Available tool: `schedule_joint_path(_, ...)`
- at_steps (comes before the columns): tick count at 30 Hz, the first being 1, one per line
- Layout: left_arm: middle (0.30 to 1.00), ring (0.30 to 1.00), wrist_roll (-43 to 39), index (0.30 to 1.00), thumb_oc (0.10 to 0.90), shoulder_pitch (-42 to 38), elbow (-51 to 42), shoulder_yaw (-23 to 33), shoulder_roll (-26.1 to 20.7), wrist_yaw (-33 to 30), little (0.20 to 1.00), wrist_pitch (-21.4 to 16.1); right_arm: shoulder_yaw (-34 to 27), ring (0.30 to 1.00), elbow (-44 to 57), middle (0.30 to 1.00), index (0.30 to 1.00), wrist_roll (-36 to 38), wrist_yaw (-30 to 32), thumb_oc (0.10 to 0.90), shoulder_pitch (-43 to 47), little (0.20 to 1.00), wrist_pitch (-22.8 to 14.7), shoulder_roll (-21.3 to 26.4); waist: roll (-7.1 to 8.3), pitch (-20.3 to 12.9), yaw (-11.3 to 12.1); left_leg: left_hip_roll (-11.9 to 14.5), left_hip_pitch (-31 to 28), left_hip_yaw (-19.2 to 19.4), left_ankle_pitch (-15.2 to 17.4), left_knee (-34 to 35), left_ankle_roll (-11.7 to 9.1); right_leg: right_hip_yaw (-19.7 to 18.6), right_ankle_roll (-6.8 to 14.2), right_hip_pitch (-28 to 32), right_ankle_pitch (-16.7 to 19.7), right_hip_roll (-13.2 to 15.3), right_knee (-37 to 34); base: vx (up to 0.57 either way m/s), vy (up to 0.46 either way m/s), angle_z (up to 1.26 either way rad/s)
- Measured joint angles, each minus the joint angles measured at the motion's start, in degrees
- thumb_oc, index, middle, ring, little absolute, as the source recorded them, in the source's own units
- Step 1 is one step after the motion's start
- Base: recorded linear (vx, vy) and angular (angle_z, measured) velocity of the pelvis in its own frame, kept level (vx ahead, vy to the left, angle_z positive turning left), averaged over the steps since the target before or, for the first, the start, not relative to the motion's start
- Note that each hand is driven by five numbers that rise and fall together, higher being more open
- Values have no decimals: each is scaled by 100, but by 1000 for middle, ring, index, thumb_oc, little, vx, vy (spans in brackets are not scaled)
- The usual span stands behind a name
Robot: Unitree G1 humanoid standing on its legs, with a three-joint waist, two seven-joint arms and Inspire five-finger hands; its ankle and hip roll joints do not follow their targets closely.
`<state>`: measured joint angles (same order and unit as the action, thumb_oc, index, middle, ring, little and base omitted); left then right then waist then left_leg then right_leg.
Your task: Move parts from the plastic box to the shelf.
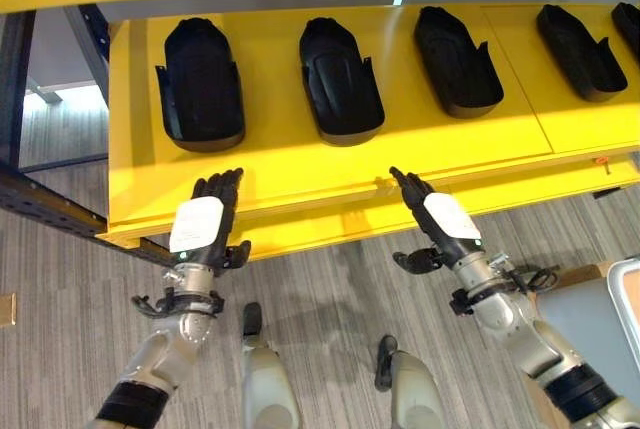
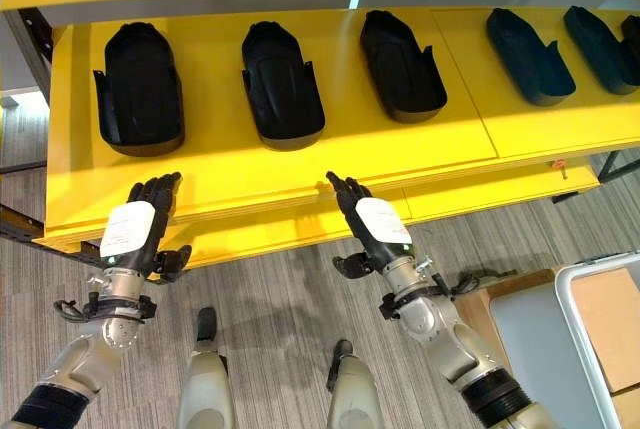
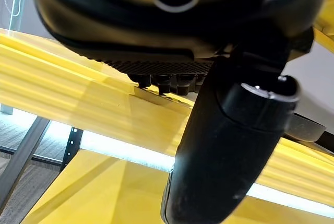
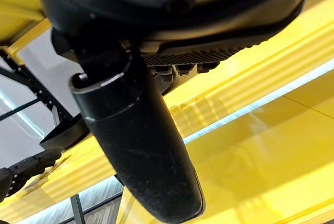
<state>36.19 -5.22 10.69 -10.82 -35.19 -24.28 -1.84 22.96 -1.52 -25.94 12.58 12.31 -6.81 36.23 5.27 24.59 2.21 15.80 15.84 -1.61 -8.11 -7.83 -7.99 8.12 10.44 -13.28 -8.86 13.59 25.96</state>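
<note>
Both robot hands, left (image 1: 205,221) and right (image 1: 440,219), fingers straight and empty, hover near the shelf (image 1: 300,164) edge. Parts (image 1: 340,79) lie beyond them, long axes pointing away; left hand nearer.

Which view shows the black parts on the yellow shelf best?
The right eye view: five black parts lie in a row on the yellow shelf, the rightmost cut off by the picture's edge. The left eye view cuts off more of the rightmost one; the wrist views show yellow shelf surfaces.
</note>
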Motion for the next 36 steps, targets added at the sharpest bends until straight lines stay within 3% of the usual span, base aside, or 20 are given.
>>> schedule_joint_path(6,1000,1000,2,1000,900,-15,5,-16,0,1,1000,-10,181,1000,-105,1000,1000,-372,1,900,229,1000,62,56,-4,2,23,-5,4,-10,-4,1,5,9,0,-1,-13,5,16,0,0,0)
schedule_joint_path(12,1000,1000,11,1000,900,-31,-5,-85,1,2,1000,-106,474,1000,-120,1000,1000,-1183,4,900,655,1000,85,415,-67,41,115,-27,13,-19,-4,2,6,20,5,-9,-36,27,43,0,0,0)
schedule_joint_path(25,1000,1000,13,1000,900,-87,-14,-193,1,1,1000,-133,1193,1000,-906,1000,1000,-1679,15,900,1289,1000,98,420,-82,57,172,-83,25,-35,-5,3,6,37,20,-7,-67,80,63,0,-1,0)
schedule_joint_path(36,1000,1000,0,1000,900,-96,-19,-257,-24,2,1000,-245,1262,1000,-1624,1000,1000,-1677,166,900,1637,1000,176,106,-154,111,265,-102,30,-51,-5,-9,6,51,8,-13,-105,111,115,0,0,0)
